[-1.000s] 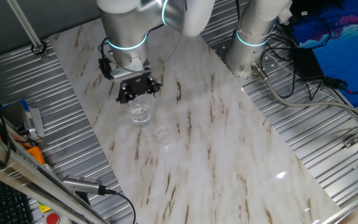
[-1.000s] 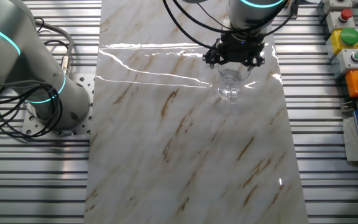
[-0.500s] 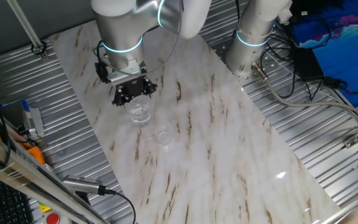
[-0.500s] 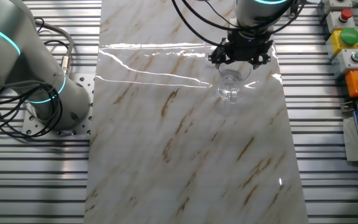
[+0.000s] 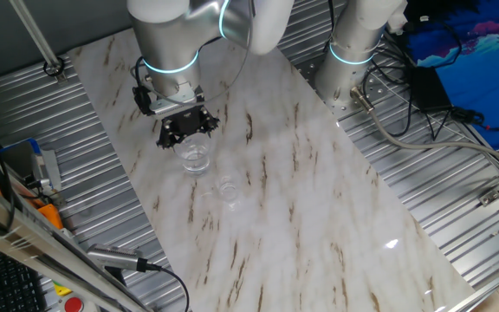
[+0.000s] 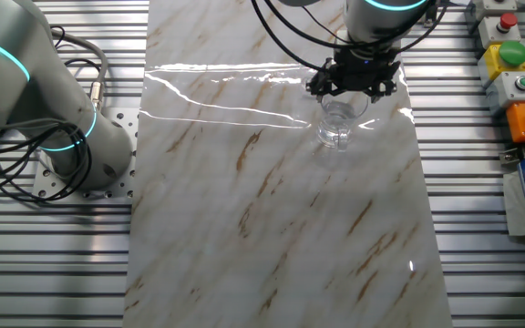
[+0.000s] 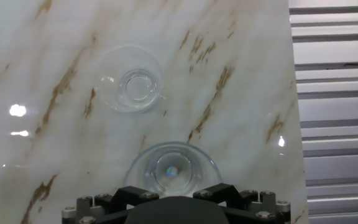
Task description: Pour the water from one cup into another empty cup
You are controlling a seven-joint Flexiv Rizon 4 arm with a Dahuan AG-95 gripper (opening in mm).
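The larger clear tumbler stands upright on the marble table; it also shows in the other fixed view and at the bottom of the hand view. A faint glint at its bottom may be water; I cannot tell the level. The smaller clear cup stands upright a short way beyond it, apart, and looks empty in the hand view. My gripper hangs just above and behind the tumbler's rim, jaws spread wide and holding nothing. It also shows in the other fixed view. Its fingertips are at the bottom of the hand view.
A second silver arm base stands at the table's far side, with cables beside it. A box with coloured buttons sits past the table edge near the gripper. The marble top ends close to the tumbler, with ribbed metal beyond.
The gripper shifted a little sideways toward the nearby table edge between one second and half a second ago, then stayed still. Both cups have not moved.
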